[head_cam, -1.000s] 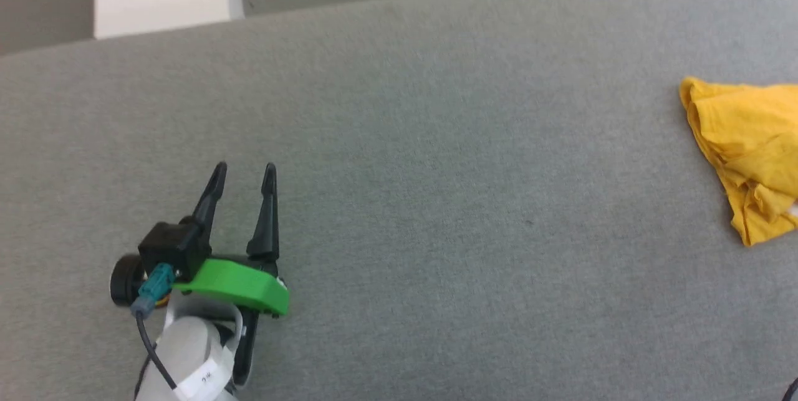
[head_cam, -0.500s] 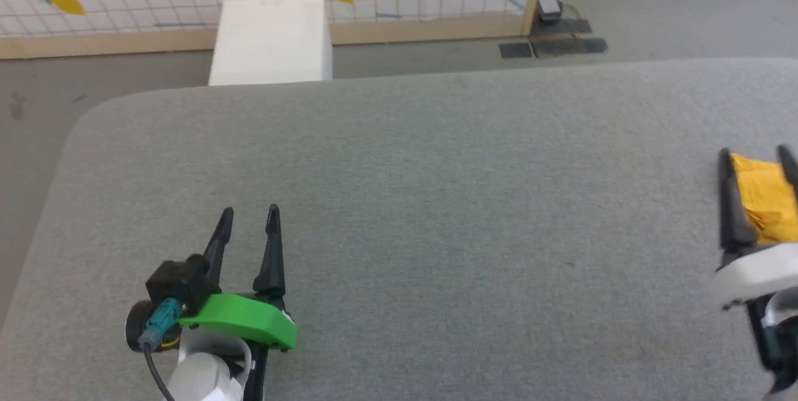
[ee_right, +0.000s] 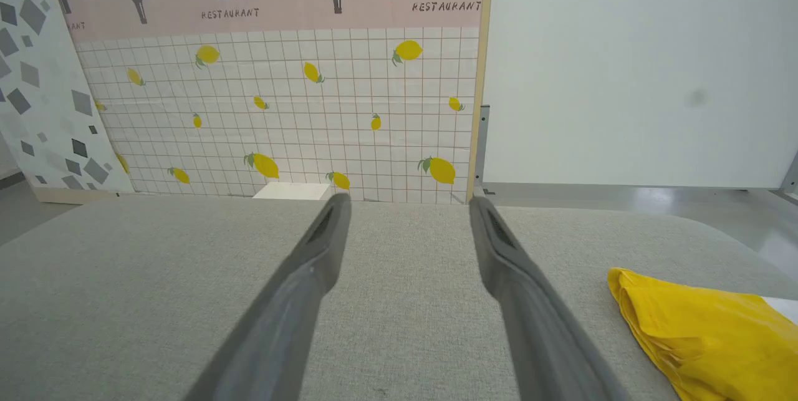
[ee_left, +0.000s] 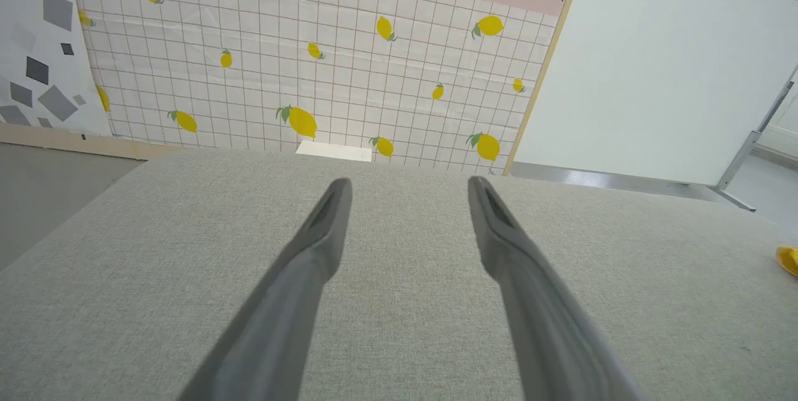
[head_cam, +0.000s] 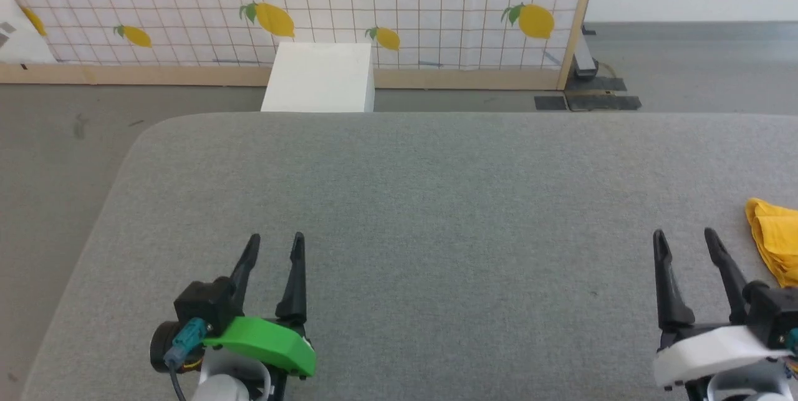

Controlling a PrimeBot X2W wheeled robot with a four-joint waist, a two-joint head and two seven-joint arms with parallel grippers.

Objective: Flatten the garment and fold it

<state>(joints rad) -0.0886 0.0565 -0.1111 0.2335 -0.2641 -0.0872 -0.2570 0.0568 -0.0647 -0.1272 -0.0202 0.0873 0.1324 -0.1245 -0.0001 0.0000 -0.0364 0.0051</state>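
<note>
Lying folded at the right edge of the grey padded surface (head_cam: 436, 201), the garment (head_cam: 776, 239) shows as a mustard-yellow bundle that the head view's border cuts off, so its full spread and its true long axis cannot be told. The folded corner that is visible points toward the middle of the surface, and in the right wrist view the cloth runs from that corner away to the right and down out of the picture.

The right gripper (head_cam: 683, 236) is just beside this corner, a little to its left and not touching it. Its two dark fingers are spread apart with nothing between them and point away from the robot. The left gripper (head_cam: 276, 239) hovers over bare fabric well apart from the garment, across most of the surface, with its fingers also parted and empty.

The right arm is plainly the nearer one. Judging from this layout, the garment has already been folded and set aside, and the right gripper has drawn back from it and stays clear. The left arm would have to cross the surface to reach the garment.
</note>
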